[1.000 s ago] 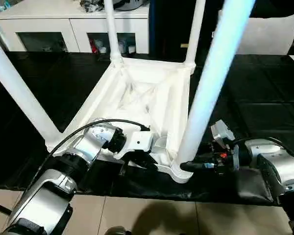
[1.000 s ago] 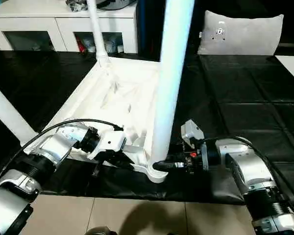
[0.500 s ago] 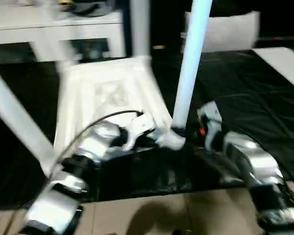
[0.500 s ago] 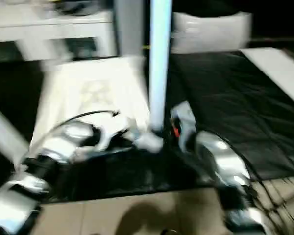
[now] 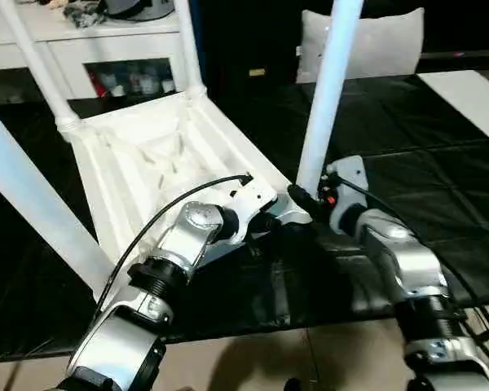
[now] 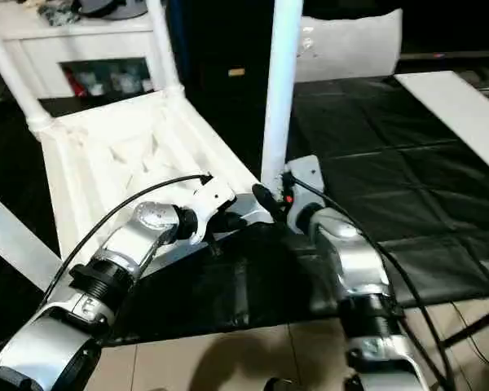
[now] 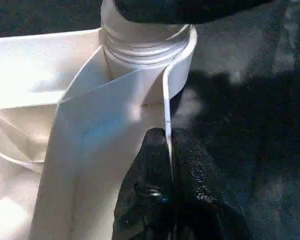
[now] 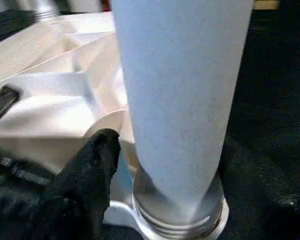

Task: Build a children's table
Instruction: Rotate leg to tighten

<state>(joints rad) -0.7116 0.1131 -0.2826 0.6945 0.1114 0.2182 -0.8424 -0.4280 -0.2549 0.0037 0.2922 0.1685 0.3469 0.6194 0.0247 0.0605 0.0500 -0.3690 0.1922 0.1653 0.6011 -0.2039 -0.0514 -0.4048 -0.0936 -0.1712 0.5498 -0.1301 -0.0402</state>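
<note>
Since a second ago: our children's table has swung round on the black work surface; our view shifted too.
Meaning: all four legs stand in their sockets, so we think only screwing the near right one tight and flipping it over are left.
Table: upside down by the front edge, legs up, long side running front to back.
Left claw: clenched on the table's rim.
Right claw: beside the near leg, low down; we cannot tell if it grips.

a home-like room (staged, perhaps): white glass-door cabinet, cushion.
</note>
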